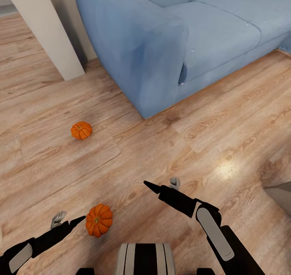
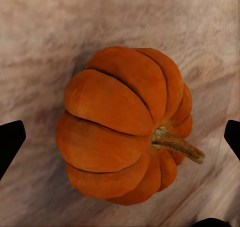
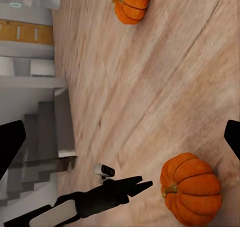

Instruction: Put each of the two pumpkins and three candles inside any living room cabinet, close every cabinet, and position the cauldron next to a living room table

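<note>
Left pincer [image 2: 120, 132]: my jaws spread wide around near pumpkin [image 2: 122, 127] on floor [image 2: 45, 32]. Risk: ribbed round body rolling off if I close off-centre.

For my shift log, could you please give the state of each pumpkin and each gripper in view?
Near pumpkin: on the floor, upright, not gripped.
Far pumpkin: on the floor, untouched.
Left gripper: open, beside the near pumpkin.
Right gripper: open, holding nothing.
</note>
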You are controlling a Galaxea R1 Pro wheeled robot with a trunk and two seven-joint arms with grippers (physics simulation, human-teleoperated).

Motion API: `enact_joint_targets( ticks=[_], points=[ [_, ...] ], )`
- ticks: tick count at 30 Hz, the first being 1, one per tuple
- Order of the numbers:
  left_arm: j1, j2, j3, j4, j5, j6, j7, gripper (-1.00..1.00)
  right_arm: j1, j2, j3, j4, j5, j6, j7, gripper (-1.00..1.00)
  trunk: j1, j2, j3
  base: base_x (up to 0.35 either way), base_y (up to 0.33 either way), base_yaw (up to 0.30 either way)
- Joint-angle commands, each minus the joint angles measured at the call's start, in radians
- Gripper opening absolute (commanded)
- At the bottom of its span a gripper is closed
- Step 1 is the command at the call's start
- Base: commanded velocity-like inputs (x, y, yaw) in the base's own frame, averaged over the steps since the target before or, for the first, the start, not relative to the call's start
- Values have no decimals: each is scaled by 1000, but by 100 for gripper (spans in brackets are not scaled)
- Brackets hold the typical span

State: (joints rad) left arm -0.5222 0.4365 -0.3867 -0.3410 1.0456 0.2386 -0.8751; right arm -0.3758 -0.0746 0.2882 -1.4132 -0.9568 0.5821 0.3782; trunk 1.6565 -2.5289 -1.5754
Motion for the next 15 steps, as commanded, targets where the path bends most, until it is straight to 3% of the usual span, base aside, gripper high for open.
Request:
enact_joint_targets(
  ticks=[1, 15],
  points=[
    [-1, 0, -4, -8, 10, 10, 8, 100, 0, -1, 1, 0, -5, 4, -1, 100, 0, 0, -5, 0, 0, 0],
    [0, -4, -4, -24, 11, 9, 35, 100, -1, -1, 2, 3, -5, 4, -8, 100, 4, -3, -39, 0, 0, 0]
  ],
)
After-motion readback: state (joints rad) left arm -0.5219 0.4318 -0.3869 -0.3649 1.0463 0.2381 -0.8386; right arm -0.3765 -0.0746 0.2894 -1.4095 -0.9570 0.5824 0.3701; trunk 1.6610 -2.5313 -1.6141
